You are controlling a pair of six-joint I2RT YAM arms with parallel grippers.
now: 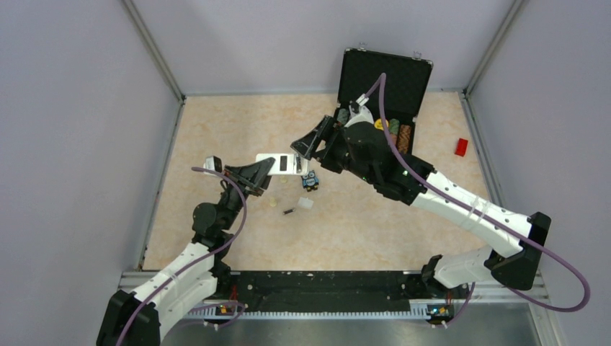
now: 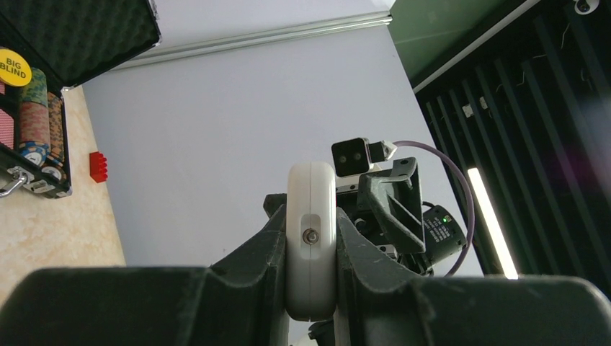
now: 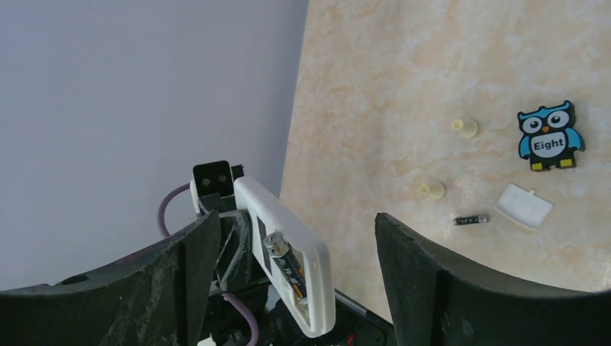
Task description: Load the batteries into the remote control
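Left gripper (image 2: pixel 311 249) is clamped on one end of the remote control (image 3: pixel 288 259), bay up w/ one battery (image 3: pixel 286 268) seated. Right gripper (image 3: pixel 294 220) hangs spread wide over the remote. 2nd battery (image 3: pixel 471 219) lies on the table beyond the remote, beside the cover (image 3: pixel 524 205). It's tiny, light, prob. rolls, so pinch it mid-body.

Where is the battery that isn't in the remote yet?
In the top view the loose battery lies on the table, just left of the small white cover and below the blue owl toy.
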